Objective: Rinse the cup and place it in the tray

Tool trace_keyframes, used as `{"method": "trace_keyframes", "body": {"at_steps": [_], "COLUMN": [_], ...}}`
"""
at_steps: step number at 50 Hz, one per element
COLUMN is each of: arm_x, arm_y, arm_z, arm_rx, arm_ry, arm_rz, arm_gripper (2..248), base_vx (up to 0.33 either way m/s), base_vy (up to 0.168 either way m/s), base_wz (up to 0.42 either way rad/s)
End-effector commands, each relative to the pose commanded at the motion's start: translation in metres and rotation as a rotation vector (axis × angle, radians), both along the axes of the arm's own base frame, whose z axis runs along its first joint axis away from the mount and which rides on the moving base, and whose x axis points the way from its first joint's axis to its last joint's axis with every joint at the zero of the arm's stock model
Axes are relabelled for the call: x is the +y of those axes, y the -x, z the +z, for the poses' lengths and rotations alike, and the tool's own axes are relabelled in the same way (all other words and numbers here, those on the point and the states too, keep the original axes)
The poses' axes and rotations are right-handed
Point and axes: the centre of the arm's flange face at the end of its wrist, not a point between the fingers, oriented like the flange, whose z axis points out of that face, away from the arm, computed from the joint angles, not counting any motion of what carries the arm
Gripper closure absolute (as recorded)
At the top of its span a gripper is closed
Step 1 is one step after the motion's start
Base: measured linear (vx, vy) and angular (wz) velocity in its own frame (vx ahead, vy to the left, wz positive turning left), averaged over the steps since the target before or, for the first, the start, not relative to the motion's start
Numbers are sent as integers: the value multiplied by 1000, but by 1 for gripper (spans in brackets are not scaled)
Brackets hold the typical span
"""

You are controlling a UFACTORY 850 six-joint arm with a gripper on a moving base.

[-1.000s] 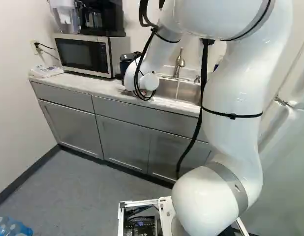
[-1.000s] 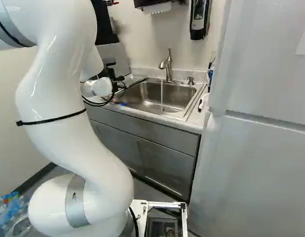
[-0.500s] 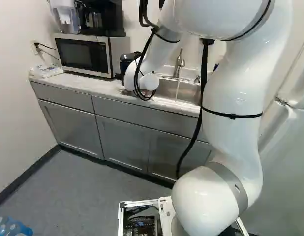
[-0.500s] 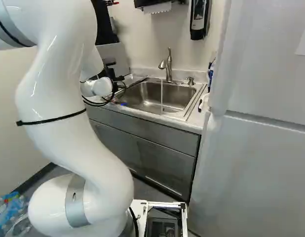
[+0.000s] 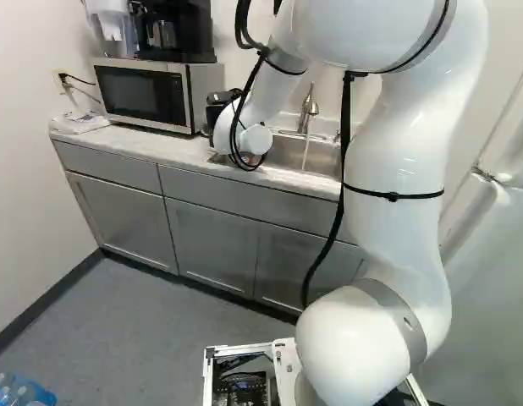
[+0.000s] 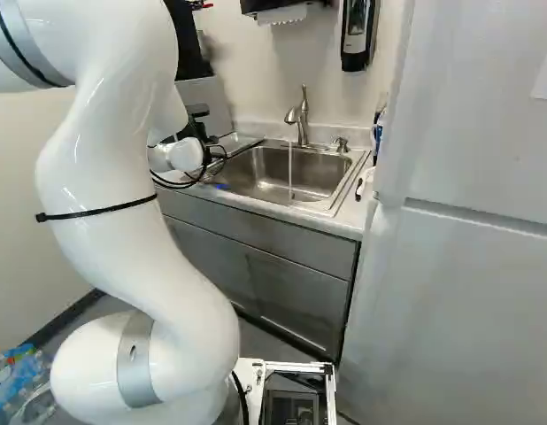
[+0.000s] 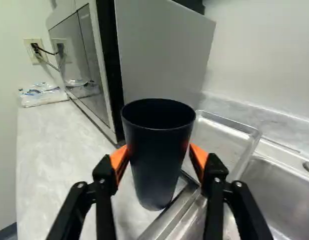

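My gripper (image 6: 196,127) is at the counter left of the sink in the right base view, its fingertips hidden there. In the wrist view both orange pads of the gripper (image 7: 158,156) press on a dark, empty-looking cup (image 7: 157,155) from two sides, so it is shut on it. The cup is upright, mouth up, over the counter by the sink's rim; whether its base touches is unclear. A clear shallow tray (image 7: 224,131) lies just beyond the cup. Water (image 6: 290,173) runs from the faucet (image 6: 302,119) into the steel sink (image 6: 287,168).
The microwave (image 5: 147,95) stands close beyond the cup, on the counter (image 7: 59,150). A plastic packet (image 7: 43,94) lies farther along the counter. A soap pump (image 6: 341,144) stands behind the sink, and the refrigerator (image 6: 468,301) is to its right. Bottles (image 5: 20,391) are on the floor.
The upper arm has shifted slightly, leftward in the left base view and rightward in the right one; the wrist has barely moved. The base has stayed put.
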Motion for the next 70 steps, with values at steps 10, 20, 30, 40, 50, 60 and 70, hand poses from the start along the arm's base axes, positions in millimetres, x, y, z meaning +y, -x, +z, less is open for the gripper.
{"method": "trace_keyframes", "body": {"at_steps": [10, 20, 30, 40, 50, 60, 70], "arm_x": [0, 0, -2, -15, -31, -48, -65], "arm_y": [-1, -1, 1, 8, 19, 29, 39], "arm_z": [0, 0, 7, 19, 31, 42, 53], "arm_rx": [0, 0, -12, -26, -41, -48, -53], "arm_ry": [0, 0, -4, -8, -12, -20, -34], "arm_rz": [0, 0, -2, -20, -43, -77, -119], "arm_gripper": [126, 130, 130, 130, 130, 130, 130], "base_vx": [0, 0, 0, 0, 0, 0, 0], "base_vy": [0, 0, 0, 0, 0, 0, 0], "base_wz": [0, 0, 0, 0, 0, 0, 0]}}
